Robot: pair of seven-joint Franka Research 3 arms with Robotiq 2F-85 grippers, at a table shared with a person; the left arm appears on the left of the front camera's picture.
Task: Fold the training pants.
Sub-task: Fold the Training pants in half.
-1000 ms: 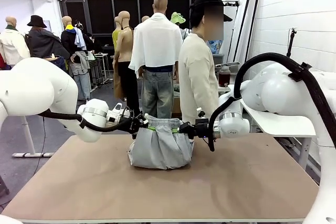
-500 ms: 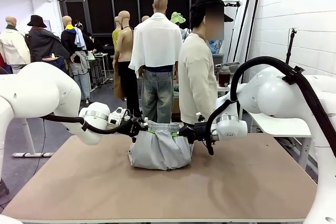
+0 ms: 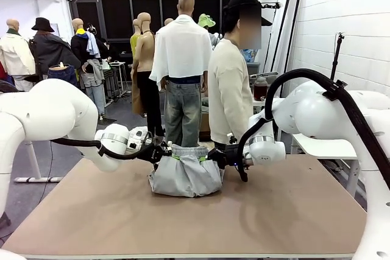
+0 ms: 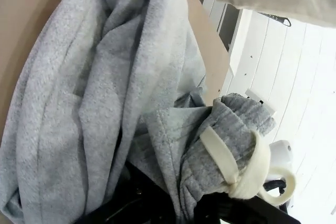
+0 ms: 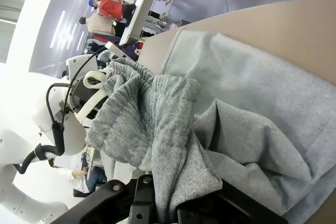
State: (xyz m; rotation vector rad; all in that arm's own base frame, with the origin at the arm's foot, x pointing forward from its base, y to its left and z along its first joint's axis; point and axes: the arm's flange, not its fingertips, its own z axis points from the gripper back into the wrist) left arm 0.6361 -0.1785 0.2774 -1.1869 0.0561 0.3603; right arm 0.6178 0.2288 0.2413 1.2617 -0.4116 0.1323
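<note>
Light grey jersey training pants [image 3: 186, 172] bunched mid-table, gathered elastic waistband lifted at both ends.

Clamped tight on the waistband's left end by the left gripper [image 3: 159, 152], on its right end by the right gripper [image 3: 214, 155]; white drawstring [image 4: 247, 169] looped loose near the left gripper's black fingers. Risks: uneven pull skewing the fold, soft jersey slipping free, drawstring snagging, legs dragging crumpled over the brown wooden table [image 3: 280, 211].

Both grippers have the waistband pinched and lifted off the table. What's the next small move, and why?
Probably carry the waistband a little away from the robot's side while lowering it. The left gripper and right gripper are both shut on the training pants, holding the gathered top edge up while the rest lies bunched on the table, so the fold isn't laid down yet.
</note>
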